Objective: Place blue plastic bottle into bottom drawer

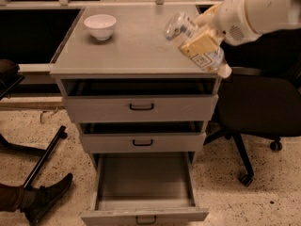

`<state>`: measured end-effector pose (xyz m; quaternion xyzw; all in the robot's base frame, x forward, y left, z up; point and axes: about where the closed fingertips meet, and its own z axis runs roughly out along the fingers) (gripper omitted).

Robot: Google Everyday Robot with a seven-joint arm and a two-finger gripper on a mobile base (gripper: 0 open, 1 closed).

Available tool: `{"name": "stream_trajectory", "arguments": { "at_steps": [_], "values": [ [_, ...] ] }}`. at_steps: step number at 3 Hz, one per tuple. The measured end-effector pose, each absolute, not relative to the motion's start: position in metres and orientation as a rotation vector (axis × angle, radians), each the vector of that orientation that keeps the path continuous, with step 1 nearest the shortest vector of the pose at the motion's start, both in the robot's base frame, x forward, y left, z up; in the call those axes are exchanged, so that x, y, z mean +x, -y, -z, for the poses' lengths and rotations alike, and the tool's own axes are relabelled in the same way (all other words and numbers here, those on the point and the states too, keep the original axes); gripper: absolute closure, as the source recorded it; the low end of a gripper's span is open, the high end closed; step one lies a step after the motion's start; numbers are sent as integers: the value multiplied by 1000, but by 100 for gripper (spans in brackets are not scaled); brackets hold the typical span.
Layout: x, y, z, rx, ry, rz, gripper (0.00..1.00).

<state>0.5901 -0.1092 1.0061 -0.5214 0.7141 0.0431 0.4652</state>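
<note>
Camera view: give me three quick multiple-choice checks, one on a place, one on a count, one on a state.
1. Where is the bowl?
A) on the cabinet top, back left
B) in a drawer
C) on the floor

2. How many drawers are there?
A) two
B) three
C) four

3. What state is the bottle in?
A) lying on the top
B) held tilted in the pincer above the top's right side
C) resting in the bottom drawer

Key:
1 A, it sits near the top's back left corner.
2 B, three handled fronts stack below the top.
3 B, the pincer grips it in the air, cap pointing down and right.
</note>
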Motion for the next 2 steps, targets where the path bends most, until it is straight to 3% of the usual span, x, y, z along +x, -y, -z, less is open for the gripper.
{"name": "stream_trajectory", "arguments": {
  "at_steps": [2],
  "values": [
    [544,130,-914,-1377,-1872,-121,100]
  ]
}}
